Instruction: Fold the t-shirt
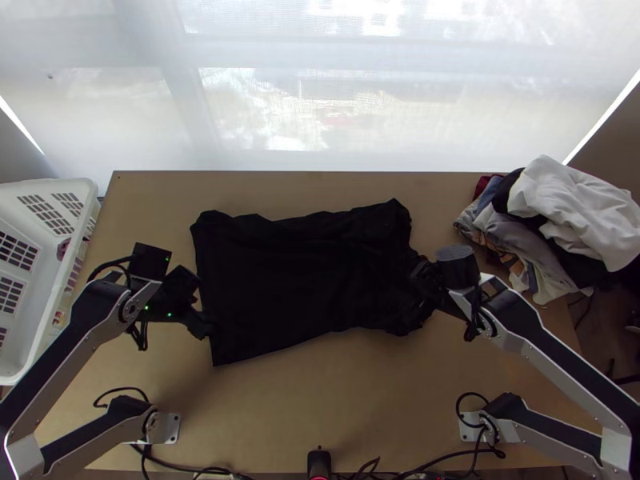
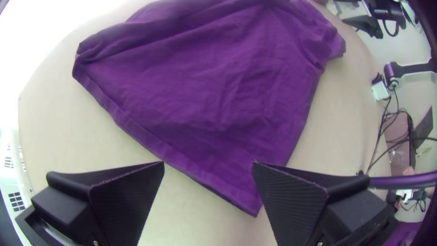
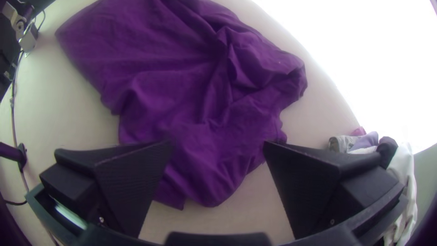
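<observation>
Black fabric t-shirt (image 1: 296, 264) spread mid-frame, right end bunched; black, flat-fingered left gripper (image 2: 208, 161), right gripper (image 3: 217, 142) both open: best smooth bunched end before folding.

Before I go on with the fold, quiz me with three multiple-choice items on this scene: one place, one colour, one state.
1. Where in the top view is the basket?
A) At its left edge
B) At its right edge
C) In its middle

2. What colour is the topmost garment on the clothes pile?
A) Red
B) White
C) Green

3. How do the left gripper's fingers stand?
A) Shut on the t-shirt
B) Shut on nothing
C) Open

Answers:
1. A: the top view has it beside the table's left side.
2. B: a bunched white cloth lies over the darker ones.
3. C: the left wrist view shows them wide apart, with the t-shirt visible through the gap.
</observation>
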Tool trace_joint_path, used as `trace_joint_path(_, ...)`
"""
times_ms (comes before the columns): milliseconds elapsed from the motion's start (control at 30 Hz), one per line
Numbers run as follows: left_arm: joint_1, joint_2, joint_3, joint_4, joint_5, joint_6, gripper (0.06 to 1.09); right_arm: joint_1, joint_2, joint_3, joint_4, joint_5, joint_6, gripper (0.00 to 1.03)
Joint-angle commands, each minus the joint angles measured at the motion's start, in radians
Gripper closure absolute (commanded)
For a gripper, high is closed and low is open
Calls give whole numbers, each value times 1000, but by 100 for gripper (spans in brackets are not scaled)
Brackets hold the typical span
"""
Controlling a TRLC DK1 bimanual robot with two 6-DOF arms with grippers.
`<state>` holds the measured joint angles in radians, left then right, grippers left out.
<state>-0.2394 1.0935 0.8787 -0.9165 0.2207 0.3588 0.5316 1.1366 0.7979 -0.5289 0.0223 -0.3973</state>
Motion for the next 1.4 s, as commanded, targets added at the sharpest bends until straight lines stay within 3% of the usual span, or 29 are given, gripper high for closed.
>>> trace_joint_path(0,-28,-27,-40,-127,-4,95,14,31,-113,-55,-118,1,-6,10)
trace_joint_path(233,-84,-17,-86,-188,-23,72,15,34,-135,-77,-112,-1,-5,10)
trace_joint_path(433,-117,31,-145,-119,-26,32,15,42,-127,-80,-95,-1,-8,10)
trace_joint_path(567,-118,88,-164,-90,-26,23,23,59,-87,-78,-71,-1,-25,10)
trace_joint_path(700,-127,134,-165,-56,-26,17,24,99,-66,-80,-71,-2,-17,10)
trace_joint_path(1000,-124,204,-179,48,-26,2,85,146,-18,-132,-79,-1,-29,11)
trace_joint_path(1067,-123,204,-173,56,-26,0,88,146,9,-144,-66,-1,-29,13)
trace_joint_path(1200,-109,204,-164,62,-27,5,95,159,78,-138,-33,-1,-25,22)
trace_joint_path(1267,-95,204,-159,64,-26,5,97,160,111,-126,-11,-1,-28,40)
trace_joint_path(1367,-84,187,-142,61,-26,2,100,160,140,-108,-3,-1,-43,78)
